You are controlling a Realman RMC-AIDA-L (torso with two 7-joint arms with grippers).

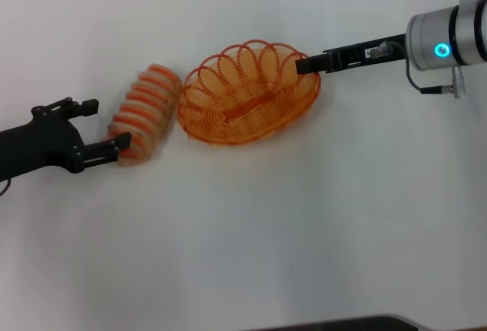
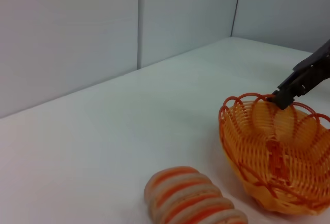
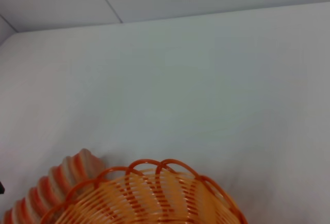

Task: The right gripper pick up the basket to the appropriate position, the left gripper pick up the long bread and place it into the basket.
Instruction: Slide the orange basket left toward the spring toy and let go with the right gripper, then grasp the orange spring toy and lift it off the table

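While one long bread (image 1: 142,113) lies on the white table (image 1: 251,232), the left gripper (image 1: 103,127) is seen at its near end with both fingers spread apart, one fingertip touching the loaf and nothing grasped. Just beside the bread, on its right, one orange basket (image 1: 247,95) is found, holding nothing. Farther back, the right gripper (image 1: 307,64) is set at the basket's far right rim; whether its fingers are clenched on the wire cannot be told.

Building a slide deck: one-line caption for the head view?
Right hand at the basket rim; open left hand at the long bread beside it.
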